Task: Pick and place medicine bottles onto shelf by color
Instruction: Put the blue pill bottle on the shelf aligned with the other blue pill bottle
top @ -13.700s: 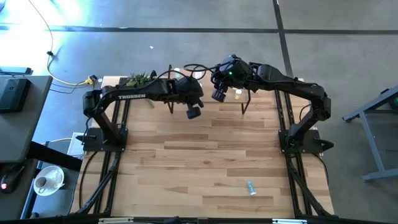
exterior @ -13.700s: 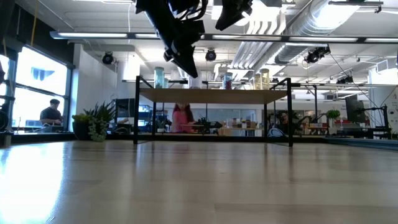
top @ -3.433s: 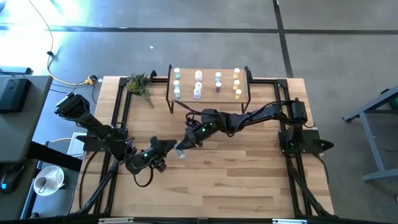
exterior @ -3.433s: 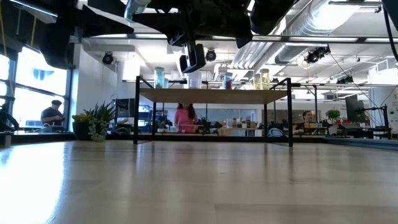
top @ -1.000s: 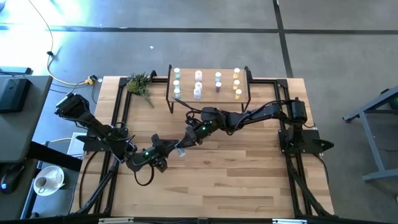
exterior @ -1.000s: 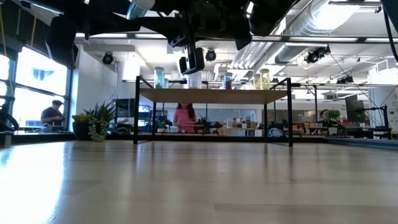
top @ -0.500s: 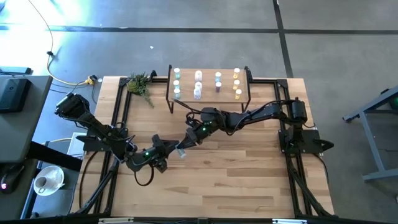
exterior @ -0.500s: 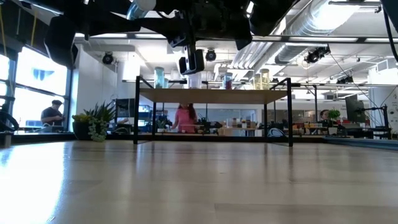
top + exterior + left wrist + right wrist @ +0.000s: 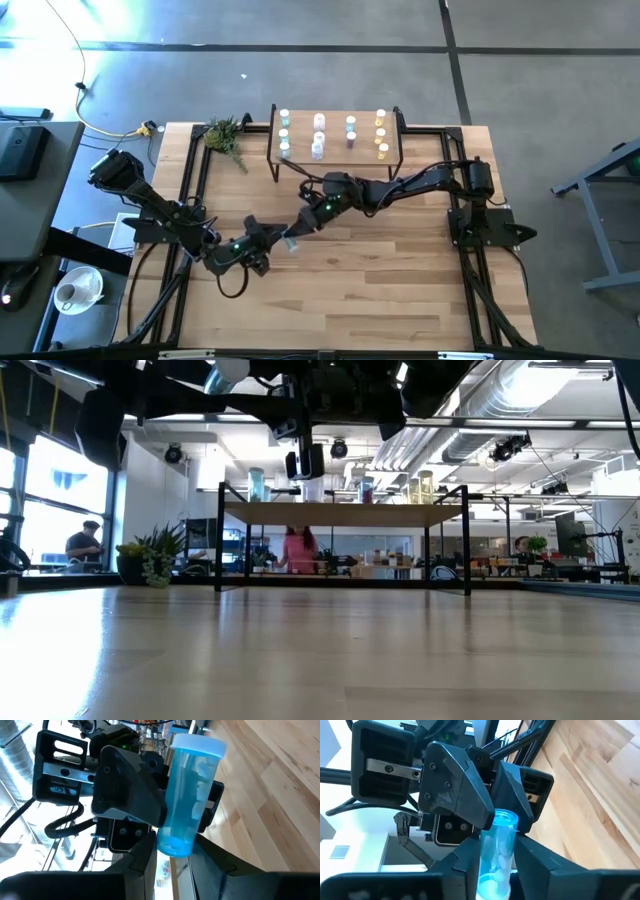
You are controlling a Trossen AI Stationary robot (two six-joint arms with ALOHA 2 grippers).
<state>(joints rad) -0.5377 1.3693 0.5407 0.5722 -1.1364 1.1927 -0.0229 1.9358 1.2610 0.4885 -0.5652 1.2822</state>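
A light-blue medicine bottle [image 9: 291,240] with a pale cap hangs in the air over the table's left-middle, between my two grippers. My left gripper [image 9: 276,242] comes at it from the table's left, my right gripper [image 9: 299,230] from the right. Each is shut on it. The shelf [image 9: 335,130] stands on thin black legs at the table's far edge. It carries several bottles in four rows: teal [image 9: 284,132], whitish pink [image 9: 319,135], light blue [image 9: 350,128] and yellow [image 9: 380,130]. In the low view the shelf [image 9: 340,513] shows edge-on behind both arms. My left gripper pinches the bottle's rounded base end [image 9: 175,842] between its two fingers [image 9: 145,857], coming nearly level from the table's left. The bottle stands out past the fingers, clear of the table. My right gripper has one finger [image 9: 142,795] on each side of the bottle's body [image 9: 192,802], about mid-length, coming nearly level from the table's right. In its own wrist view the bottle [image 9: 495,855] fills the gap between its fingers.
A small green plant [image 9: 222,133] lies at the far left corner beside the shelf. Black frame rails [image 9: 190,200] run along both side edges of the wooden tabletop. In the low view, people [image 9: 298,550] move about the room beyond the table.
Both hands have moved, with the bottle now between them. In the low view, my right gripper has moved left and turned about a quarter turn.
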